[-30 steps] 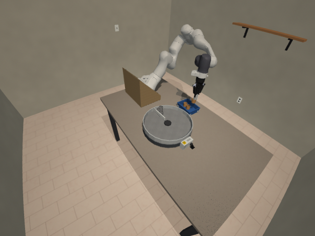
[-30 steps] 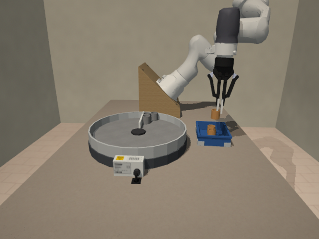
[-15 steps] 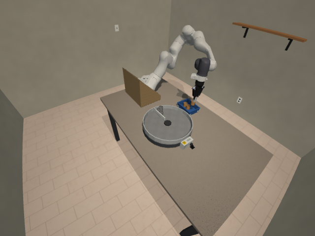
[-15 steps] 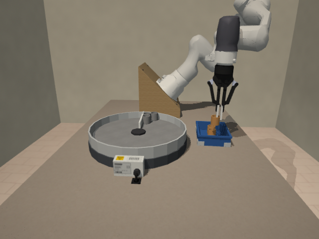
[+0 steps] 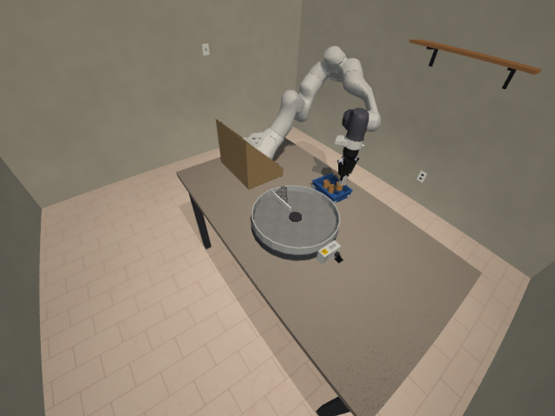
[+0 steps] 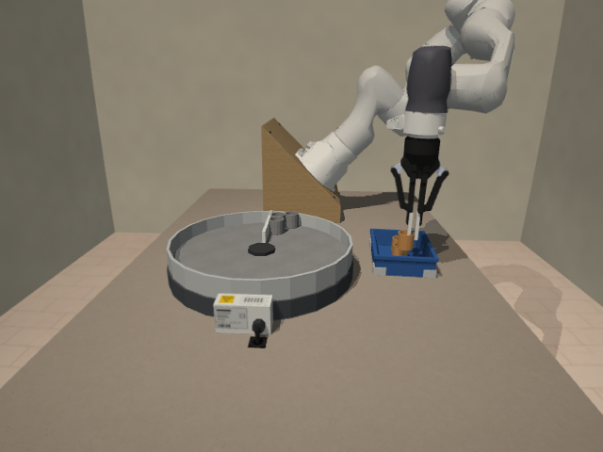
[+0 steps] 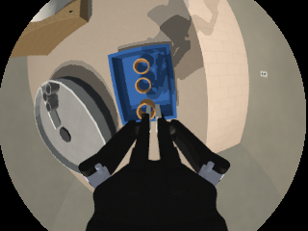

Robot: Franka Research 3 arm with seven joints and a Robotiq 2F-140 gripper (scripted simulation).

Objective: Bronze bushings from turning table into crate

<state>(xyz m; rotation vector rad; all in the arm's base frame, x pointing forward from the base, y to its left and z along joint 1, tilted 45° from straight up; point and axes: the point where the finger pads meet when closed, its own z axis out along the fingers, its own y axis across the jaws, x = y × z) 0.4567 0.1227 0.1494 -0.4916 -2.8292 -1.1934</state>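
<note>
My gripper reaches down into the blue crate and is shut on the wall of a bronze bushing, held low inside the crate. In the wrist view the fingers pinch the rim of the nearest bronze bushing, and two more bronze bushings stand in the crate beyond it. The crate also shows in the top view. Steel bushings stand against the white divider at the far edge of the turning table. I see no bronze bushing on the turning table.
A brown wedge-shaped block stands behind the turning table by the arm's base. A white control box with a black knob sits at the table's front rim. A wooden shelf hangs on the right wall.
</note>
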